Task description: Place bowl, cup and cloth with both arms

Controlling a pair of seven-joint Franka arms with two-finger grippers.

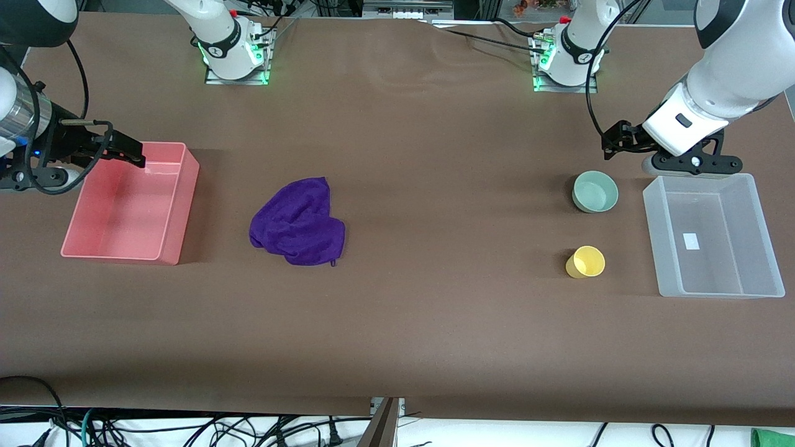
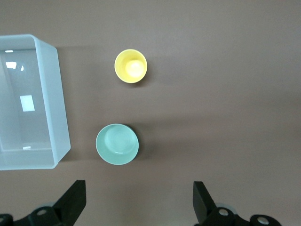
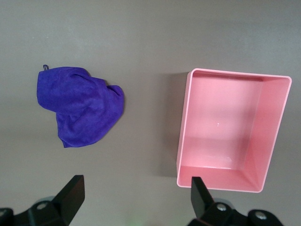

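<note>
Two tools hang wide open: the left tool [image 1: 612, 144] above the bench [image 1: 435, 310] near the bowl [image 1: 595, 191], cup [image 1: 586, 261] nearer the camera; the right tool [image 1: 127, 151] over the pink bin [image 1: 180, 205], cloth [image 1: 298, 222] well apart.

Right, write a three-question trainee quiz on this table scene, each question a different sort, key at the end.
1. True or false: the yellow cup stands inside the clear bin.
2. Which sits nearer the front camera, cup or mint-green bowl?
3. Fill in: the purple cloth lies beside the ___ bin.

Key: 1 false, it stands on the table beside the bin. 2 the cup. 3 pink.

Both the left gripper and right gripper are open.
</note>
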